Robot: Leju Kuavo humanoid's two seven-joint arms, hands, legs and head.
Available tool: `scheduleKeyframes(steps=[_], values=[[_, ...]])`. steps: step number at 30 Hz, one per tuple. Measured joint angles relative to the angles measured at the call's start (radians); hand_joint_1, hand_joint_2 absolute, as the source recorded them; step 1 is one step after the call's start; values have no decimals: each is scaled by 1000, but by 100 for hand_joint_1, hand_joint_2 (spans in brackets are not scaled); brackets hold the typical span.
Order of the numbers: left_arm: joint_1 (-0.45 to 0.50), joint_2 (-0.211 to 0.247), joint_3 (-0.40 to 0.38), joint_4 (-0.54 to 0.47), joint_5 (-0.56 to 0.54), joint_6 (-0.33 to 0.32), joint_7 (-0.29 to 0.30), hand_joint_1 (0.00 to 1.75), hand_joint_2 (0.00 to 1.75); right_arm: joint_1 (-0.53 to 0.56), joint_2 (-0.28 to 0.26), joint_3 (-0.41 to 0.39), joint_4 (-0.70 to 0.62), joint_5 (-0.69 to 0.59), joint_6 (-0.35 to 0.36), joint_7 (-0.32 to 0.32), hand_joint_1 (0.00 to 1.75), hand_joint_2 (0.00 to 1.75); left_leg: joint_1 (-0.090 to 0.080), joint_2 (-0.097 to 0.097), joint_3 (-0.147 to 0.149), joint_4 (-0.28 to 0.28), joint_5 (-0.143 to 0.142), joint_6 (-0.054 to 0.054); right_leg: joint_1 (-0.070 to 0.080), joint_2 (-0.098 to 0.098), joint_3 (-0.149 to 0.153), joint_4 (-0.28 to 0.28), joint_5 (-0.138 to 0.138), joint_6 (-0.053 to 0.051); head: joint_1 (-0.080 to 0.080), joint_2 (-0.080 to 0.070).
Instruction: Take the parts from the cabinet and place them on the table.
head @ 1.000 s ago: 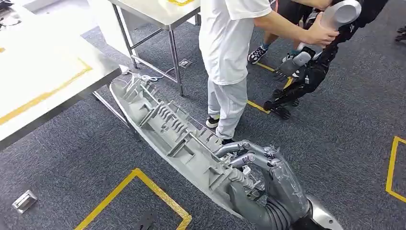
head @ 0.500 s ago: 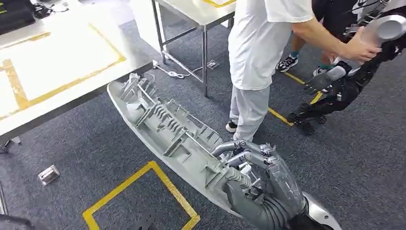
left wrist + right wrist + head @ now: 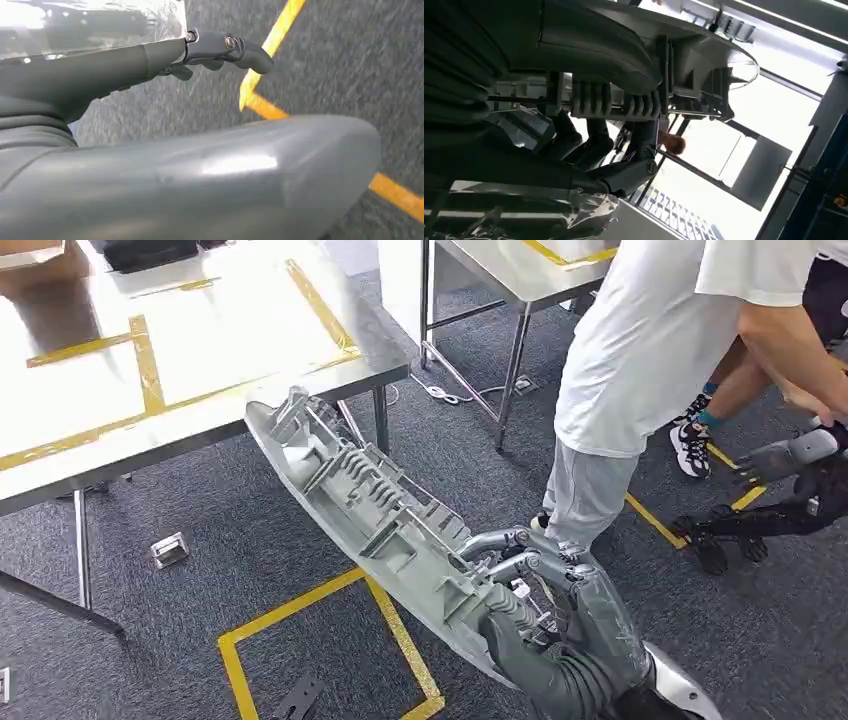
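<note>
We see the right hand (image 3: 570, 635) low in the head view, its fingers (image 3: 500, 540) wrapped over the near end of the long grey ribbed part (image 3: 370, 510) and grasping it. From the hand the part runs forward and away to the left, ribbed side up, tilted, and its far tip lies at the edge of the steel counter (image 3: 200, 350); we cannot tell whether tip and counter touch. The right wrist view shows the same hold close up: dark fingers (image 3: 594, 145) curled around the part's (image 3: 634, 100) edge. The left hand (image 3: 220, 47) hangs above grey carpet (image 3: 350, 60) crossed by yellow tape lines (image 3: 260, 95), fingers extended and holding nothing that we can see. Beyond the right hand, a person in a white shirt (image 3: 650, 350) stands bent toward another robot's arm (image 3: 790, 455) further right. A small metal block (image 3: 170, 550) lies on the carpet left of the part, under the counter's edge.
</note>
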Motion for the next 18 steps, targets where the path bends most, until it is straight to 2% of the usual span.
scheduleKeyframes(steps=[2, 3, 4, 5, 6, 7, 8, 9, 10, 11, 12, 13, 14, 16, 17, 18], values=[[3, 0, 0, 0, 0, 0, 0, 0, 175, -2, 0, -2, 0, 0, 0, 0, 175, 175, 3, -27, -2, -6, 4, -14, 1, -24, 7, -11, 2, -4, 2, 0], [4, 1, 0, 0, 0, 1, 0, 0, 175, -2, 1, -2, 0, 0, 0, 0, 175, 175, -1, 13, -10, 11, -10, -14, -6, -44, 18, -28, 10, -5, 0, 0], [3, 1, 0, 0, 0, 0, 0, 0, 175, -1, 2, -2, 1, 0, 0, 0, 175, 175, -6, 67, -23, 47, -37, -18, -4, -55, 27, -35, 10, -8, -6, 0], [0, 1, 0, 0, 0, 1, 0, 0, 175, -2, 2, -2, 1, 0, 0, 0, 175, 175, -5, 99, -52, 116, -73, -24, -3, -71, 30, -36, 9, -11, -7, 0], [-1, 1, 0, 0, 0, 2, 0, 0, 175, -1, 2, -2, 2, 0, 0, 0, 175, 175, -2, 115, -86, 189, -105, -28, -3, -86, 32, -35, 6, -12, -8, 0], [-1, 1, 0, 0, 0, 4, 0, 0, 175, -1, 2, -2, 4, 0, 0, 0, 175, 175, 0, 122, -117, 256, -129, -33, -3, -102, 33, -35, 3, -11, -8, 0], [1, 1, 0, 0, 0, 9, 0, 0, 175, 0, 2, -2, 4, 0, 0, 0, 175, 175, 4, 124, -131, 282, -131, -38, -4, -115, 34, -34, 0, -10, -9, 0], [3, 1, 0, 0, 0, 11, 0, 0, 175, 0, 2, -2, 4, 0, 1, 0, 175, 175, 8, 126, -121, 264, -109, -43, -6, -129, 36, -33, -3, -7, -11, 0], [5, 2, 0, 0, -3, 9, 2, 0, 175, 0, 2, -2, 4, 0, 1, 0, 175, 175, 10, 132, -91, 202, -69, -46, -9, -142, 39, -29, -8, -3, -11, 0], [5, 3, 0, 0, -5, 6, 3, 0, 175, 0, 2, -2, 4, 0, 1, 0, 175, 175, 11, 147, -45, 112, -21, -50, -12, -154, 42, -24, -15, 3, -12, 0], [4, 3, 0, 0, -5, 4, 3, 0, 175, -1, 2, -2, 4, 0, 1, 0, 175, 175, 11, 179, -3, 28, 11, -53, -13, -166, 46, -16, -24, 10, -13, 0], [1, 1, 0, -1, -6, 2, 3, 0, 175, 0, 2, -2, 4, 0, 1, 0, 175, 175, -8, 226, 6, 18, -14, -54, -3, -176, 46, -13, -30, 17, -19, 0], [-2, 1, 0, -2, -6, 1, 3, 0, 175, 0, 2, -2, 4, 0, 1, 0, 175, 175, -5, 214, 7, 11, -9, -30, -1, -183, 44, -6, -34, 22, -23, 0], [2, 2, 0, -2, -9, 0, 6, 0, 175, -2, 2, -2, 4, 0, 1, 0, 175, 175, -7, 193, 0, 16, -14, -13, 0, -204, 49, -9, -37, 26, -9, 0], [2, 2, 0, -2, -11, 0, 8, 0, 175, -3, 3, -3, 4, 0, 1, 0, 175, 175, -6, 179, 0, 15, -13, -6, -1, -216, 52, -9, -40, 31, -11, 0], [2, 3, 0, -2, -13, -1, 9, 0, 175, -5, 2, -3, 4, 0, 2, 0, 175, 175, 0, 169, 3, 12, -11, 2, -8, -192, 51, -3, -53, 41, -9, 0]])
